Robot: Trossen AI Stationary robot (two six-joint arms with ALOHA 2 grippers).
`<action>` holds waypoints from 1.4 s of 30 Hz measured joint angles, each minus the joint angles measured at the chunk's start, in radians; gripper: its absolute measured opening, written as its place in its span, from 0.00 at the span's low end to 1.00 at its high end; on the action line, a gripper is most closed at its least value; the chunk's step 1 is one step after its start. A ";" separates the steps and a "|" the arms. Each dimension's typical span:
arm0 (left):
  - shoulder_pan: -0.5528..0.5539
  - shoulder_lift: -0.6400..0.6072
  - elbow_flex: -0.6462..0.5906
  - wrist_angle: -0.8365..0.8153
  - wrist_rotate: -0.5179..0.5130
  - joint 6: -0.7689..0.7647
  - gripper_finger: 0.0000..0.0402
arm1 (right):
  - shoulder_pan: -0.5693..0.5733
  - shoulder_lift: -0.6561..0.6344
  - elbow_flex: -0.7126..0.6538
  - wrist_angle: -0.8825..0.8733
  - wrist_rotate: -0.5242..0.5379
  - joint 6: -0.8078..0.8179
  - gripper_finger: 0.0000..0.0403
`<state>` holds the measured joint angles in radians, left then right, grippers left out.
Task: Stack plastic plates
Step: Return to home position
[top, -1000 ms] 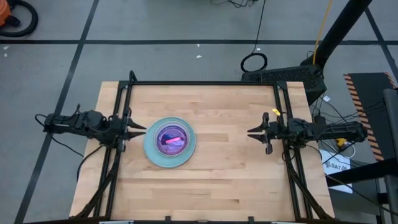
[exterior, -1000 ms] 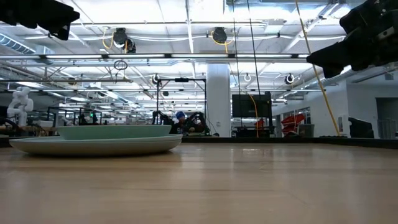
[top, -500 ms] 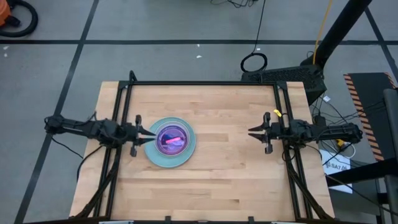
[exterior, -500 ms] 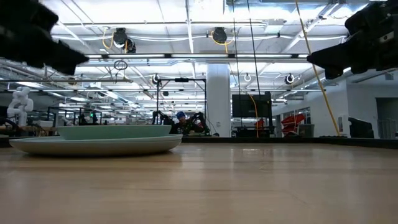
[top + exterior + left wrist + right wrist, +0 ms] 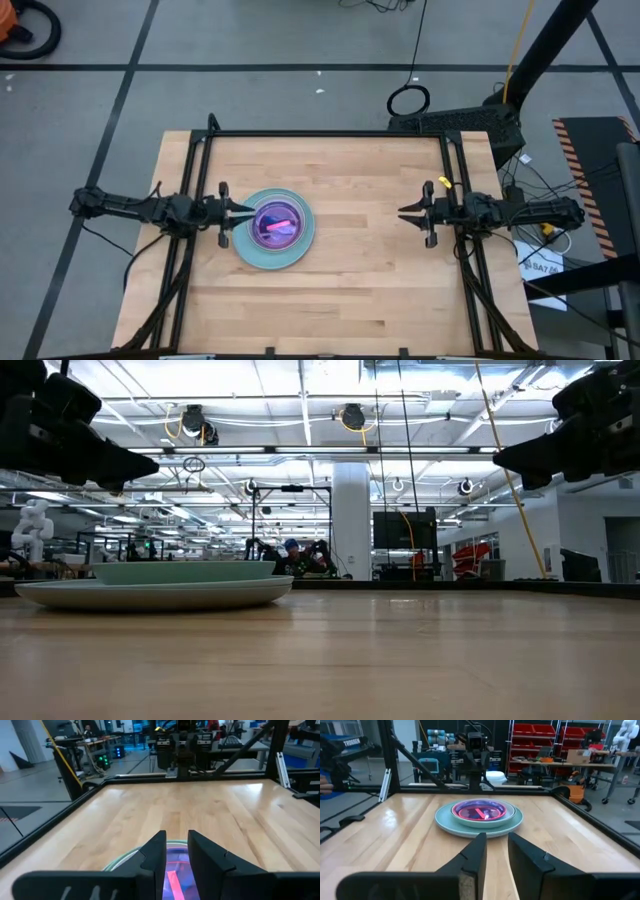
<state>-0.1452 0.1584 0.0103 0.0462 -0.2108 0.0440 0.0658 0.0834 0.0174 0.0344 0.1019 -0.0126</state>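
One stack of plastic plates (image 5: 273, 228) rests on the wooden table, left of centre. A large pale green plate (image 5: 445, 822) lies at the bottom, with smaller plates nested on it. The top one looks violet with a pink-red streak (image 5: 481, 813). In the low view the stack (image 5: 160, 588) sits flat on the table. My left gripper (image 5: 248, 209) hovers above the stack's left rim, narrowly open, and touches nothing; the plates (image 5: 175, 872) show between its fingers. My right gripper (image 5: 400, 212) waits in the air by the table's right side, narrowly open, pointing at the stack.
A black metal frame (image 5: 330, 134) runs along the table's far, left and right edges. Bare wood (image 5: 355, 225) lies between the stack and my right gripper, and more toward the near edge. Both grippers (image 5: 150, 463) (image 5: 497, 457) hang well above the table top.
My left gripper has moved toward the table's right and come down, from beside the frame to above the stack's left rim. The plates and my right arm have stayed where they were.
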 joint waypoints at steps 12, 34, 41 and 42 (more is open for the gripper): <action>0.001 0.000 0.000 0.001 0.000 0.005 0.22 | 0.000 0.010 -0.001 -0.001 -0.001 -0.026 0.18; 0.001 0.000 0.000 0.002 0.000 0.003 0.22 | 0.000 0.001 -0.002 -0.001 0.000 0.009 0.18; 0.001 0.000 0.000 0.002 -0.001 0.004 0.22 | -0.001 -0.080 -0.002 -0.001 0.000 0.047 0.18; 0.001 0.000 0.000 0.002 -0.001 0.004 0.22 | -0.004 -0.084 -0.002 0.001 0.001 0.046 0.18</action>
<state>-0.1444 0.1587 0.0105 0.0486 -0.2115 0.0479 0.0620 -0.0004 0.0151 0.0349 0.1034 0.0334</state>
